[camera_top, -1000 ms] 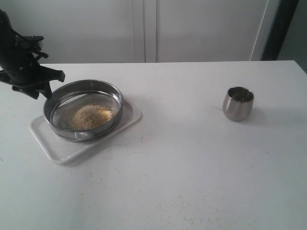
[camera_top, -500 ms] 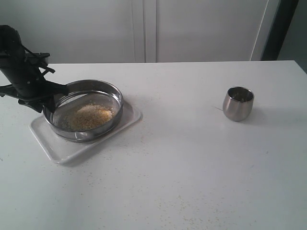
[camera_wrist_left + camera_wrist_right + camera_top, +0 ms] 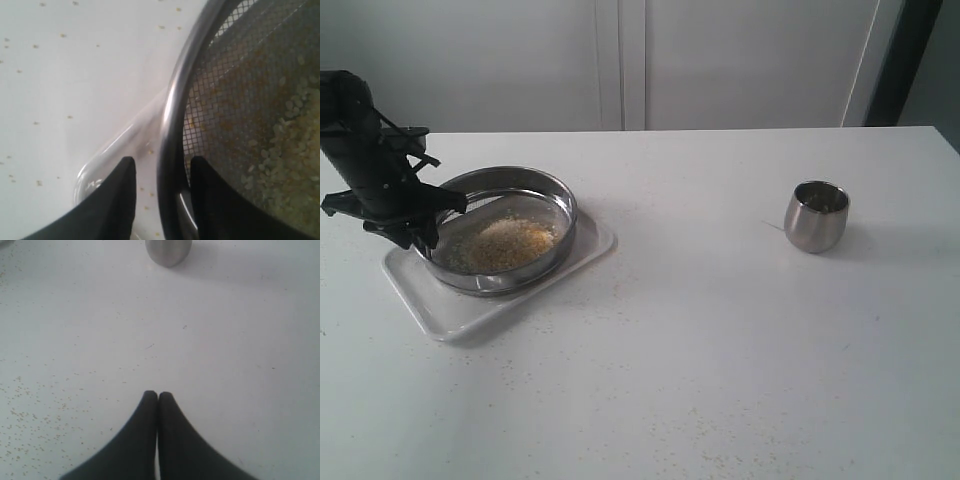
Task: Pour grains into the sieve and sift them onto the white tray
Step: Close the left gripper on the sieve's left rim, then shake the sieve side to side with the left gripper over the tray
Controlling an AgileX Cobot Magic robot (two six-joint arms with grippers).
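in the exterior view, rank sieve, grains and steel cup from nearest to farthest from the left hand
1. sieve: its left rim sits inside the open left hand.
2. grains: piled mid-sieve, just right of that hand.
3. steel cup: far off on the right side.

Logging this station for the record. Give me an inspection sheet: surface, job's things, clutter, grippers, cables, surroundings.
Surface: white table, speckled with stray granules.
Job's things: sieve sits on the white tray; grains heaped on its mesh.
Clutter: steel cup upright, apart from the tray.
Grippers: left gripper open, fingers astride the sieve rim; right gripper shut, empty, over the table.
Cables: nothing seen.
Surroundings: pale panelled wall behind; dark upright at far right.
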